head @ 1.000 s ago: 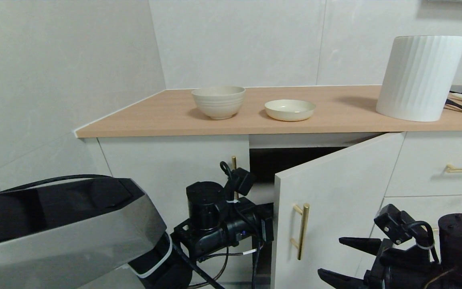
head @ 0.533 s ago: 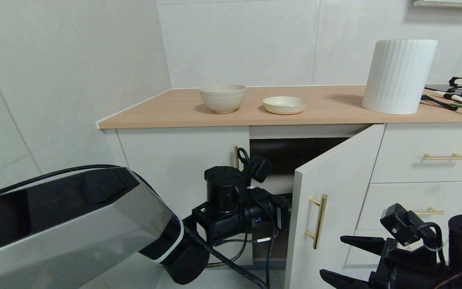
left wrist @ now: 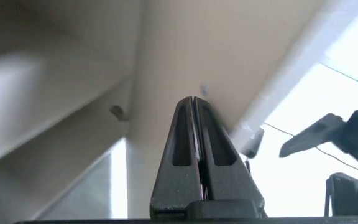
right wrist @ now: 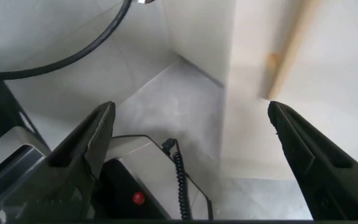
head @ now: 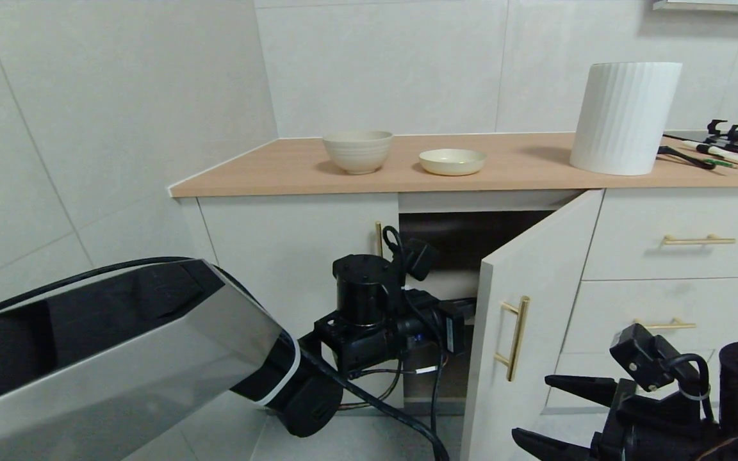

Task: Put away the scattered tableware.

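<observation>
Cabinet door (head: 535, 301) wider; left gripper (left wrist: 192, 101) closed.

Ribbed white vessel (head: 625, 118): was stood upright on the bench (head: 529, 163), toward its right end.
Utensils (head: 721, 153): were laid just beside it.
Drawers (head: 689, 218): were shut, below.

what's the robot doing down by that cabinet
It is meant to put away tableware, but nothing is picked up yet. A bowl and a shallow dish sit side by side on the wooden counter. Below them a cabinet door stands partly open. The left hand, shut, is low at the cabinet opening by the door's edge. The right hand, open and empty, is low in front of the door.
</observation>
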Controlling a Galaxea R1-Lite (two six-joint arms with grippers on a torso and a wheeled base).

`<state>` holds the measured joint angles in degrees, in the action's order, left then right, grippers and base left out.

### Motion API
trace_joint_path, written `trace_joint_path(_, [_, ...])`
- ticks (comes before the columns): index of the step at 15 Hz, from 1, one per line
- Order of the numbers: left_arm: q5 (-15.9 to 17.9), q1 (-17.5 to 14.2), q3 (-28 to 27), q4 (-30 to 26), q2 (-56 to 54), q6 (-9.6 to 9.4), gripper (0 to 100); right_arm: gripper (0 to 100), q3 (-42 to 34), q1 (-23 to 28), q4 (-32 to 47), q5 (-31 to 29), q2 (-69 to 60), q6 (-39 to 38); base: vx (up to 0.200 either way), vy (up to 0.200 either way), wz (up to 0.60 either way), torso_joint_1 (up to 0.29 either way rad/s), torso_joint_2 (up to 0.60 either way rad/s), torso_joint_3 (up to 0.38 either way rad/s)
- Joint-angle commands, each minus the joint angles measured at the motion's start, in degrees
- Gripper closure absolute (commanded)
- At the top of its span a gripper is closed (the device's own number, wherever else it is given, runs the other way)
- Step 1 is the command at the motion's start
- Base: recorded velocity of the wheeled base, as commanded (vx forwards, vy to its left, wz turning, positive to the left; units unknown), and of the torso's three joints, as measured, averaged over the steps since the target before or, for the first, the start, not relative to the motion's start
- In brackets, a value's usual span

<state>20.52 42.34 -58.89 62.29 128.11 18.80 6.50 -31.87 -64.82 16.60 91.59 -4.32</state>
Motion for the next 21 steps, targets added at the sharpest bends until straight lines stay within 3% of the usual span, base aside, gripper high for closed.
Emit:
trace_joint_path(1, [0.05,-0.06,-3.33,-2.09,0.30,0.01,100,0,0.01,-0.04,-0.05,0.01,-0.27,0.01,0.000,0.000,0.00,0.000,0.00,0.000])
trace_joint_path(7, [-0.04,0.38,-7.11,-5.34,1.62,0.01,100,0,-0.70,-0.04,-0.05,0.01,-1.50,0.18,0.000,0.000,0.00,0.000,0.00,0.000])
trace_joint_path(9, [-0.13,4.77,-9.57,-9.30,0.91,-0.25,100,0,-1.05,-0.13,-0.05,0.10,-2.91,0.18,0.000,0.000,0.00,0.000,0.00,0.000])
trace_joint_path(11, [-0.13,13.91,-9.66,-15.71,-4.19,-0.43,100,0,-2.81,-0.30,-0.05,0.71,-6.42,0.36,0.000,0.000,0.00,0.000,0.00,0.000])
trace_joint_path(12, [-0.21,16.90,-9.05,-18.88,-6.29,-0.43,100,0,-3.51,-0.39,-0.05,2.29,-8.79,0.54,0.000,0.000,0.00,0.000,0.00,0.000])
trace_joint_path(13, [-0.30,17.43,-8.52,-19.23,-6.91,-0.34,100,0,-4.04,-0.39,-0.05,5.02,-11.17,0.54,0.000,0.000,0.00,0.000,0.00,0.000])
trace_joint_path(15, [-1.27,16.11,-6.85,-15.98,-6.82,-0.08,100,0,-4.74,-0.39,0.39,9.94,-14.68,0.45,0.000,0.000,0.00,0.000,0.00,0.000])
trace_joint_path(18, [-2.76,11.28,-0.87,-11.67,-11.48,-0.52,100,0,-2.98,-0.21,0.48,8.80,-11.08,0.36,0.000,0.000,0.00,0.000,0.00,0.000])
trace_joint_path(19, [-2.76,8.20,1.76,-11.76,-14.73,-0.69,100,0,-1.31,-0.21,0.57,5.54,-8.97,0.18,0.000,0.000,0.00,0.000,0.00,0.000])
trace_joint_path(21, [-2.85,0.11,7.56,-12.72,-22.64,-2.89,100,0,4.23,-0.30,0.57,-5.09,-4.75,0.18,0.000,0.000,0.00,0.000,0.00,0.000])
